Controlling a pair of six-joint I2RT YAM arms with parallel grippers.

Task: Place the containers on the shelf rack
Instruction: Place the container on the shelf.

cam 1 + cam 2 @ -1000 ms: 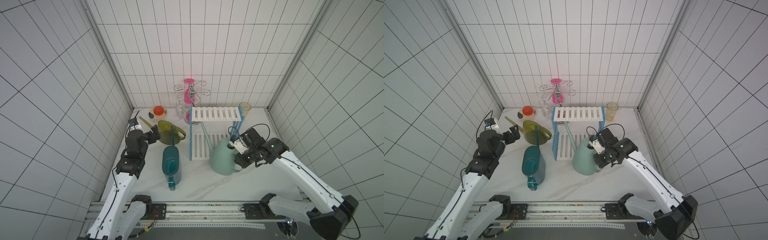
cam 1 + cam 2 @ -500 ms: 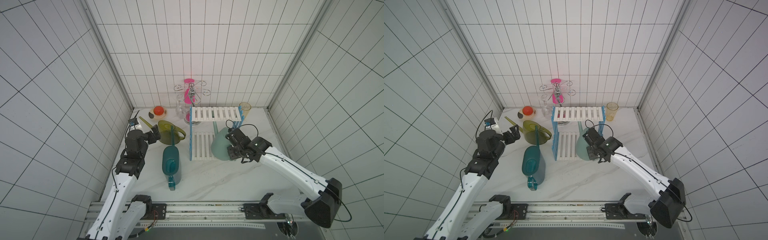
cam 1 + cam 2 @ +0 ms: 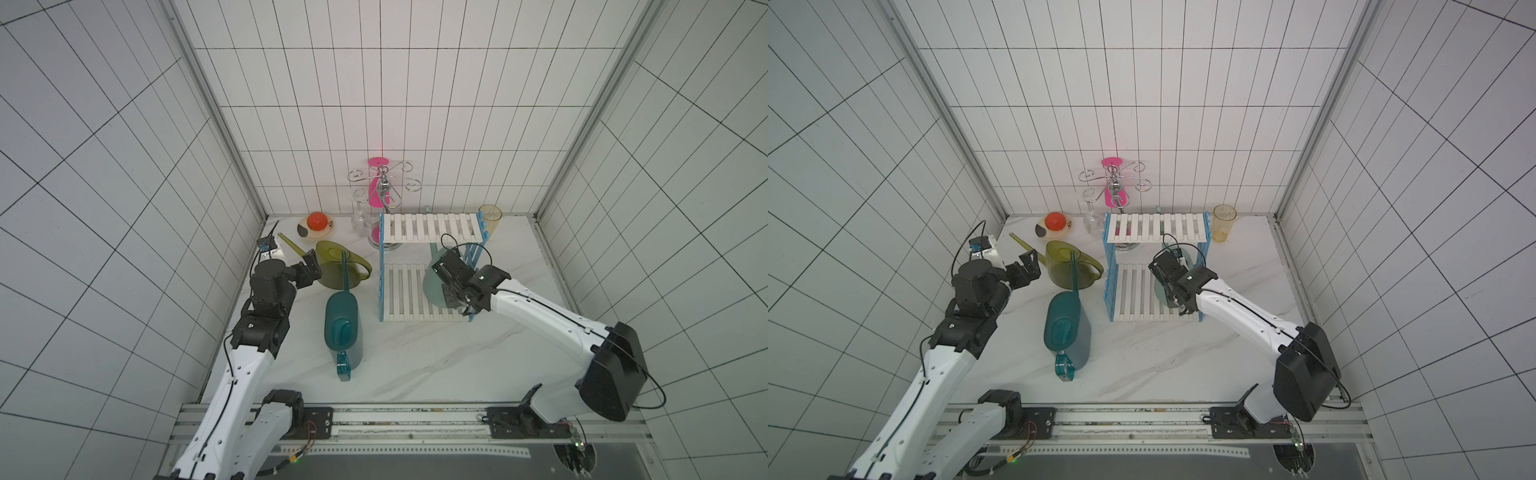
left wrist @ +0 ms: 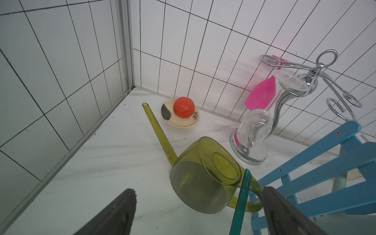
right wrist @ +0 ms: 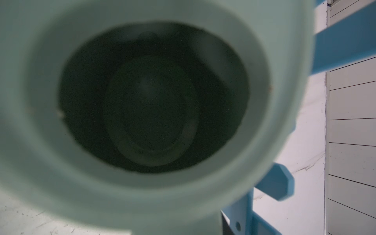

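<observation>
1. The right gripper (image 3: pixel 448 279), claw pinched on the pale mint watering can (image 3: pixel 432 287), holds it inside the lower tier of the shelf rack (image 3: pixel 405 305), at the rack's 3 o'clock end. The grip point is hidden, and whether the can rests on the slats cannot be told.
2. The can is tipped, its mouth facing the wrist camera, likely so it can slip under the upper shelf.
3. The left gripper (image 3: pixel 311 268), claw spread and empty, hovers at 9 o'clock of the olive-yellow watering can (image 3: pixel 338 270), seemingly lined up for it.
4. The dark teal watering can (image 3: pixel 341 328) stands upright at 6 o'clock of the olive one, with its spout pointing to 12 o'clock.
5. All three cans are smooth moulded plastic with thin spouts: the mint is opaque and matte, the olive translucent. The rack pairs flat white slats with pale blue ladder frames.
</observation>
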